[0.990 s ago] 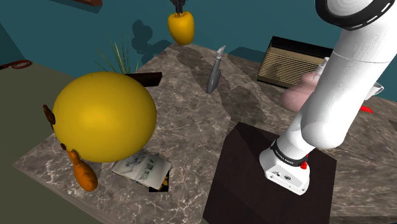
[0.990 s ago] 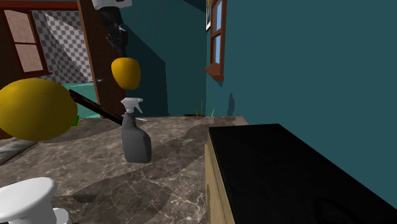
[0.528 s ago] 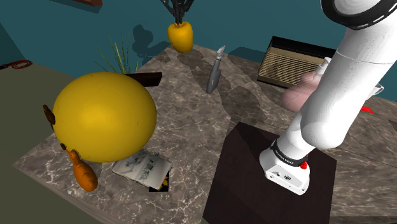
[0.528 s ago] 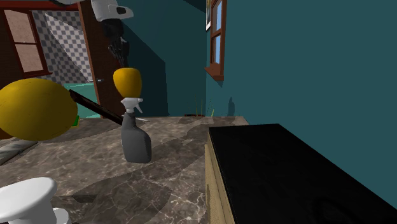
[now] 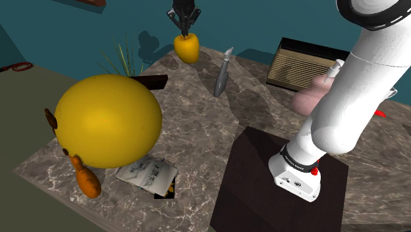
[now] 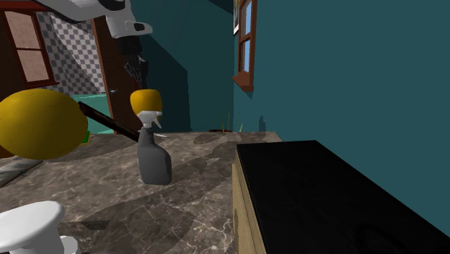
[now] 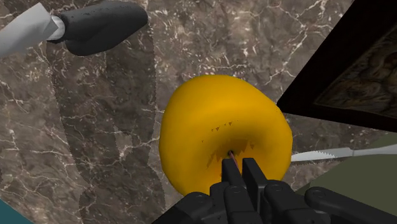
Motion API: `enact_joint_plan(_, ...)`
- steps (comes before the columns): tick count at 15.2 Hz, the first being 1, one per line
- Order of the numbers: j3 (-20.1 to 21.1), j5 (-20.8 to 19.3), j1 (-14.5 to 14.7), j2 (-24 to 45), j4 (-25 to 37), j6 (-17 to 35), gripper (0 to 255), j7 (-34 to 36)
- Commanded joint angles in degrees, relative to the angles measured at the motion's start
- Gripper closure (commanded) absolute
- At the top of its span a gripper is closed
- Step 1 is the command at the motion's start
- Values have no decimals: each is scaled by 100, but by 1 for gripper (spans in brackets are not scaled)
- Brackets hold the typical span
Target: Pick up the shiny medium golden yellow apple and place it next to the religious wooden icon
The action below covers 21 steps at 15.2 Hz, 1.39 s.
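- A black claw point(image 7: 240, 173) is pressed nearly together, pinching a golden yellow apple point(image 7: 222, 137) at its stem from above.
- Over the last second the claw has brought the apple down from high in the air. It is now low over the far corner of the dark marble table point(image 5: 197, 125).
- Whether the apple touches the surface yet cannot be told.
- In the wrist view the apple sits just beside the edge of the icon point(image 7: 359, 73), a dark flat panel with a brownish picture on it.
- A grey spray bottle point(image 5: 222, 78) stands apart from the apple, nearer the middle of the table.
- The carry looks nearly done. What likely remains is to rest the apple on the table by the icon, then spread the claw.
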Motion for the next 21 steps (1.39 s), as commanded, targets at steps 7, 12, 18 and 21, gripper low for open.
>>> enact_joint_plan(7,-9,-27,-14,7,-596,602,255,96)
enact_joint_plan(12,-15,-52,-20,45,-930,968,255,161)
enact_joint_plan(18,-23,-90,-26,130,-1280,1397,255,242)
enact_joint_plan(21,-28,-113,-28,188,-1436,1607,255,284)
